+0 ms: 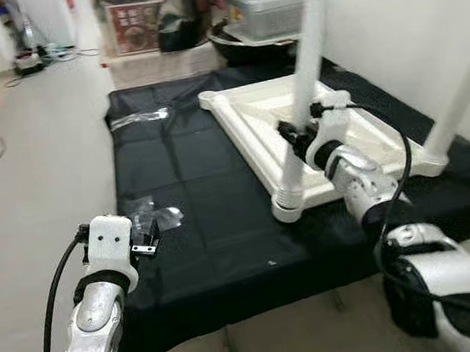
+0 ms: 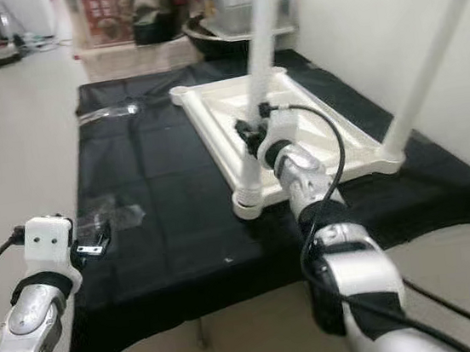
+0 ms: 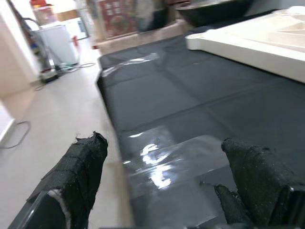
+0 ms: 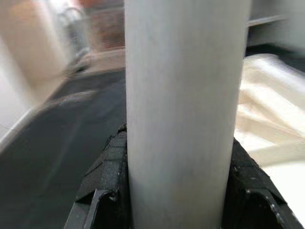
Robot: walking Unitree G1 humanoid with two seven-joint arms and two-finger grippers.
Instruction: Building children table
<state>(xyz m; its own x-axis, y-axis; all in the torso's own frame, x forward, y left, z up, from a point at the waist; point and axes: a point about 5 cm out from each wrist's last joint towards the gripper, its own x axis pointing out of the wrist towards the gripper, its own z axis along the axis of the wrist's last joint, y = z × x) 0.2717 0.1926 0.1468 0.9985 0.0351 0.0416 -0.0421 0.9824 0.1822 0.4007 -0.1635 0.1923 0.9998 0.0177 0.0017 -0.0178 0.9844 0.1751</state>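
On your left, the left gripper (image 3: 157, 191) hovers at the near left edge of the black cloth sheet (image 1: 194, 190), its black fingers (image 3: 78, 171) spread wide over strips of clear tape stuck to the cloth and touching nothing. Further right, the upturned white plastic tabletop (image 1: 250, 123) lies on the cloth. Your right gripper (image 1: 297, 138) pinches the upright white cylindrical table leg (image 1: 302, 125) at the tabletop's near corner, one finger (image 4: 107, 176) pressed on each side of it.
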